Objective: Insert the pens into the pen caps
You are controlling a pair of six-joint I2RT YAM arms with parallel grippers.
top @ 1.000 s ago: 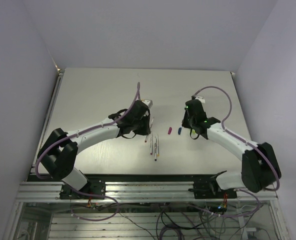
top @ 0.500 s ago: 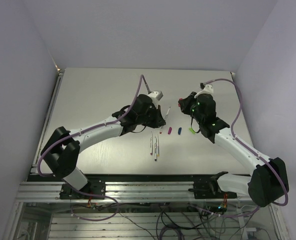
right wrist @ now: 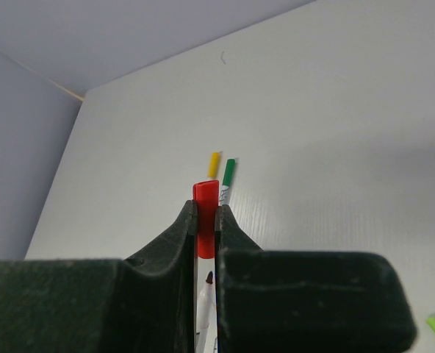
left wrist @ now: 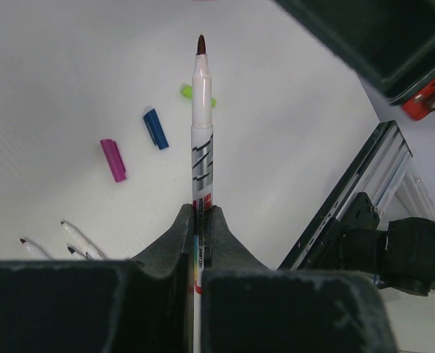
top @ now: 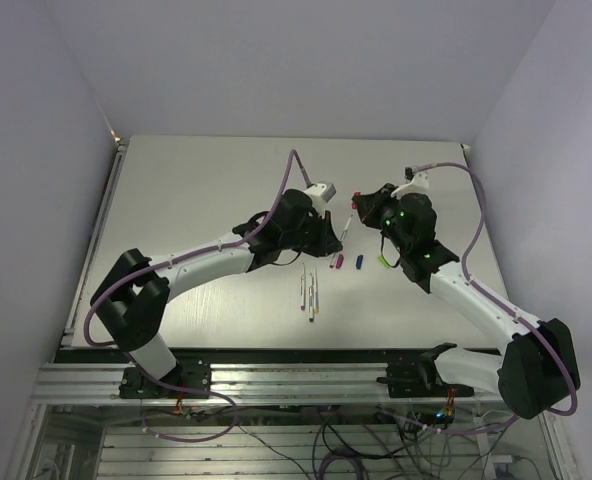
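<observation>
The left gripper is clenched on a pen, which stands straight out beyond the black fingertips, so most of its length is free in front of the jaws. The pen is a thin round stick of white plastic with grey and red print on the barrel, and it narrows in steps to a small dark red tip. To the left of the held pen in this wrist view, a purple cap and a blue cap lie on the pale, finely grained table. A light green cap lies there too, partly hidden behind the barrel. All three are short, stubby pieces of smooth plastic. Closer to the fingers, at the lower left, the pointed ends of other pens show. The right gripper is closed tightly on a red cap, pinched at its two sides, and the flat end of the cap rises a little above the fingertips. Beyond this gripper the yellow and green rear ends of two pens lie on the table, and a white barrel continues from the green one toward the gripper. In the top view the two grippers hang near each other above the table, with the pen's tip directed toward the red cap but apart from it.
</observation>
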